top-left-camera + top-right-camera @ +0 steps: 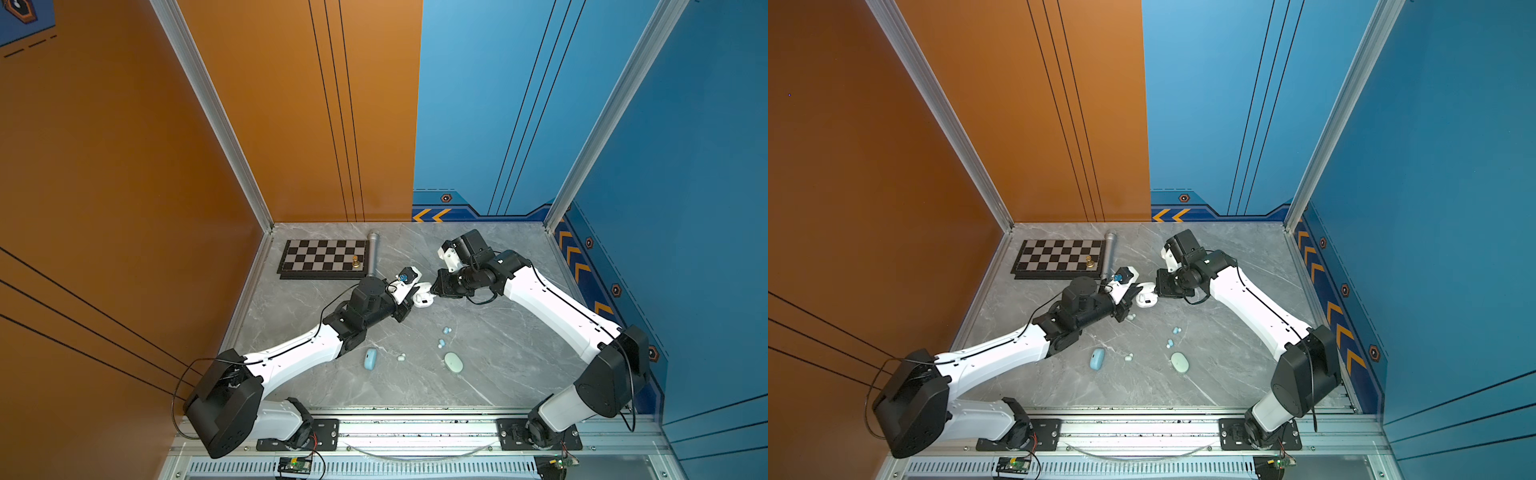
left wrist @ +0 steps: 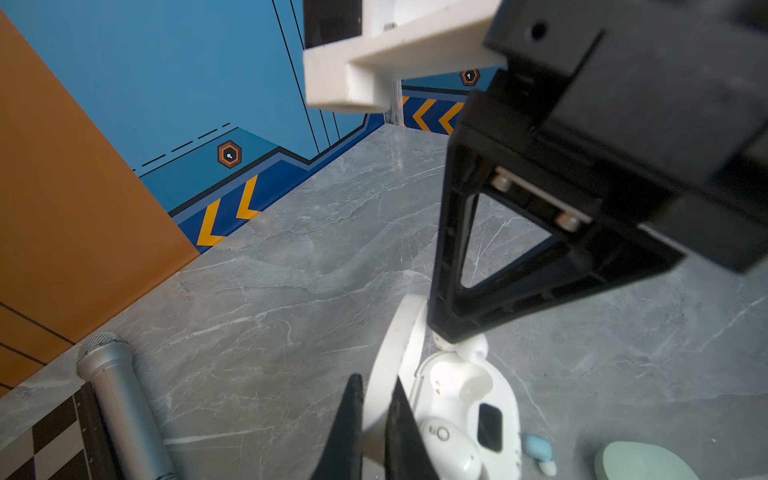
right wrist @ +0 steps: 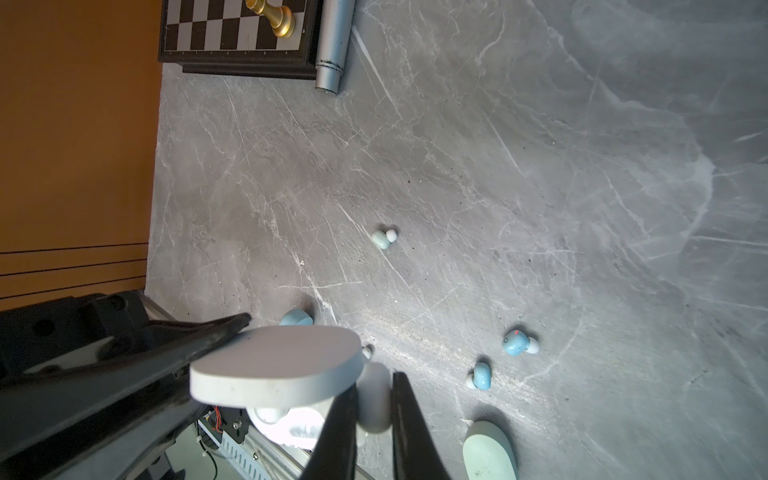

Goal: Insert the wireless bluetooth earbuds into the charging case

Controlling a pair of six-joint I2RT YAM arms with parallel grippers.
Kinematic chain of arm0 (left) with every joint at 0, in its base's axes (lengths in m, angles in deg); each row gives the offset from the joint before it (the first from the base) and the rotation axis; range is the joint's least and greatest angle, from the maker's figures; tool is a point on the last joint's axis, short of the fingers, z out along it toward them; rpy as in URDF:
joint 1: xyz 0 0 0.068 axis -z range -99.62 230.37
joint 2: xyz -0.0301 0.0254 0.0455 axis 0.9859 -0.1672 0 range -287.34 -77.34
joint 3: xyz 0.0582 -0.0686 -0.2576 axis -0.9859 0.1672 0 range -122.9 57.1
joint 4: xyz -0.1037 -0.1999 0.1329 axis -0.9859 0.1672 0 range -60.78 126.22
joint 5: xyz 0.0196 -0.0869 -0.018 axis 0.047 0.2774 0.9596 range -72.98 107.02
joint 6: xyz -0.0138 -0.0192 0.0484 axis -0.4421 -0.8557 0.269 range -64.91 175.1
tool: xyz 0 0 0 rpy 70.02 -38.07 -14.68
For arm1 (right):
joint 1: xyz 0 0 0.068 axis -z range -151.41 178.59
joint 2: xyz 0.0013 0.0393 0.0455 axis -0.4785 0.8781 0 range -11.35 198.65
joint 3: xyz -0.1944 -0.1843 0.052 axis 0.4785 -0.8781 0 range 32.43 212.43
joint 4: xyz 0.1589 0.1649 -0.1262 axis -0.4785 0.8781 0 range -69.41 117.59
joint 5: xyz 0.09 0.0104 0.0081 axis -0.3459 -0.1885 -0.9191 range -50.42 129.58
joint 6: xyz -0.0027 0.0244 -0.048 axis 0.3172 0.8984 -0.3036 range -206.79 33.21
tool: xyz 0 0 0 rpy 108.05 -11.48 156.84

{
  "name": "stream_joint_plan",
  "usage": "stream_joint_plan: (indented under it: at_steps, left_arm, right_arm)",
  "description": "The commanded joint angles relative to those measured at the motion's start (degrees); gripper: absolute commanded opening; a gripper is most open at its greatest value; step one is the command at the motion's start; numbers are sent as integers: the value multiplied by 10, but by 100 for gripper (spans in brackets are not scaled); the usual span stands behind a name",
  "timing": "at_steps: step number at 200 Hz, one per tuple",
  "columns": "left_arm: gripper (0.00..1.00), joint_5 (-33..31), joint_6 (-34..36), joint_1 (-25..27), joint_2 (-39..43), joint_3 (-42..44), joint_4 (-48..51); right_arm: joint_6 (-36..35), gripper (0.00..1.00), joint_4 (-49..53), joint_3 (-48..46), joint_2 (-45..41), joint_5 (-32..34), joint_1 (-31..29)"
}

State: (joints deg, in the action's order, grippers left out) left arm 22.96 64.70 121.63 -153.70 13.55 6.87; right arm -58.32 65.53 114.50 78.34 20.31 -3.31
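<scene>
You'll find no readable words or numbers. The blue wall (image 1: pixel 457 104) carries yellow chevrons (image 1: pixel 433 215) and hexagon badges (image 1: pixel 446 198); tiny marks along the chessboard (image 3: pixel 208 29) rim are too small to read.

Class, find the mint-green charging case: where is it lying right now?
In both top views the mint-green charging case lies right of centre, toward the front of the table, just below a pale blue earbud and right of the blue case.

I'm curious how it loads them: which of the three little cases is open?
The white case, its lid raised; the blue case and mint case lie shut.
</scene>
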Motion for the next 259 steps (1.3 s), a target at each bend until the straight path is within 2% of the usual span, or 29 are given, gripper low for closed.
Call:
stream_joint_plan:
  at_steps: [1, 140, 259]
  left_arm:
    - [0, 18, -7, -4, 0, -22, 0]
    - [0, 13, -9, -6, -7, -27, 0]
    - [0, 13, -10, -6, -11, -29, 0]
  right_arm:
    - [5, 15, 0, -7, -15, 2, 0]
    - [10, 26, -12, -7, -22, -13, -8]
    - [11, 27, -21, -7, -29, -17, -18]
